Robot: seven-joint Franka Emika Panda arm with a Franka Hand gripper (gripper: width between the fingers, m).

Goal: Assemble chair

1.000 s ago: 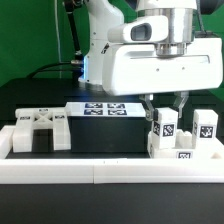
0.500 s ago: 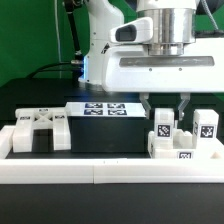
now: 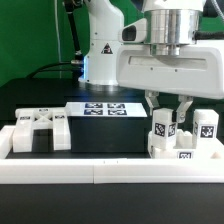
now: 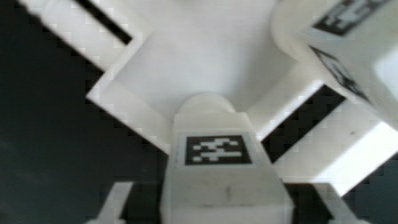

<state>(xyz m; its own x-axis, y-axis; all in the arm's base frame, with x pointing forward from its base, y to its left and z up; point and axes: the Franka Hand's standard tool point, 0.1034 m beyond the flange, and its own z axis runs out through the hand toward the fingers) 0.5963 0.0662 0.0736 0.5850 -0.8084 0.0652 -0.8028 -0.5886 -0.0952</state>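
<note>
The chair (image 3: 45,137) is not yet one piece. Its white tagged parts sit along the front of the black table (image 3: 30,100), against the border rail (image 3: 100,170), probably so that they stay squared up and within reach. On the exterior view's left the cross-braced part (image 3: 38,128) lies flat, with nothing touching it. In the middle, further back, is the marker board (image 3: 105,108), well apart from the work. On the exterior view's right the gripper (image 3: 168,112) hangs over the near post (image 3: 163,130), jaws narrow and closed on its top. In the wrist view the tagged post (image 4: 222,150) fills the gap between the fingers (image 4: 121,205). I judge this a grip for turning. The second post (image 3: 205,127) stands just beside it, and the low block (image 3: 186,154) sits close in front, so both crowd any sideways move.
</note>
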